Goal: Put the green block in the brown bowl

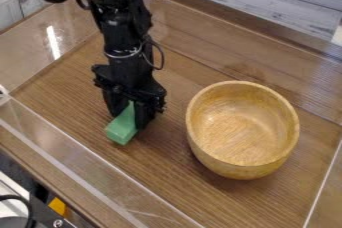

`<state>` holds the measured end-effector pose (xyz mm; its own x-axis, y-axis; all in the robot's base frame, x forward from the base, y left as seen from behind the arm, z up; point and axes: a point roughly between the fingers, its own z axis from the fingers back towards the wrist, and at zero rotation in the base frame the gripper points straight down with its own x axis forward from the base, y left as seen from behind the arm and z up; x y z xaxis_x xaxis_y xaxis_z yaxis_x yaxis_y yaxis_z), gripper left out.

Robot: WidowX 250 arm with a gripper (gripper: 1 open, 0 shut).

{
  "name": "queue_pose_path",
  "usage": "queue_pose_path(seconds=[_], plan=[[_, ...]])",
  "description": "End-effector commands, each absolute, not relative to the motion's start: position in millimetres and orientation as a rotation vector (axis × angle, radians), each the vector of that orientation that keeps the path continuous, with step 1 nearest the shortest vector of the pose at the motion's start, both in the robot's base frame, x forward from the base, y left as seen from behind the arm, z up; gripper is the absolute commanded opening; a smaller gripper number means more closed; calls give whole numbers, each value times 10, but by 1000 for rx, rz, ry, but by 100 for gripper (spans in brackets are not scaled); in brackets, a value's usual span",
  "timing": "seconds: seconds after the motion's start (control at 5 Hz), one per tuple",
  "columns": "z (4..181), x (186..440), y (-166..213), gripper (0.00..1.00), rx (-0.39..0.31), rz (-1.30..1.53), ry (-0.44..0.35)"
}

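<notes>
The green block is a small bright green bar on the wooden table, left of the brown bowl. My gripper comes straight down on the block's upper end, its black fingers shut against the block's two sides. The block's lower end sticks out toward the front left and looks tilted; whether it still touches the table I cannot tell. The bowl is light tan wood, thick-walled, empty and upright, about a hand's width to the right of the gripper.
The black arm rises from the gripper toward the upper left. A clear plastic wall runs along the table's front edge, with another along the right side. A white plank surface lies behind the table.
</notes>
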<state>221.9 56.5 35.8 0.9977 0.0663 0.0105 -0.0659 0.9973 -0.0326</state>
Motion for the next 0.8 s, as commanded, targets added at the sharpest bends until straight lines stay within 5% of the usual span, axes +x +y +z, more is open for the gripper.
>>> queue_pose_path(seconds=[0.0, 0.6], plan=[[549, 2296, 581, 0, -23, 79, -57], [711, 2268, 510, 0, -29, 88, -50]])
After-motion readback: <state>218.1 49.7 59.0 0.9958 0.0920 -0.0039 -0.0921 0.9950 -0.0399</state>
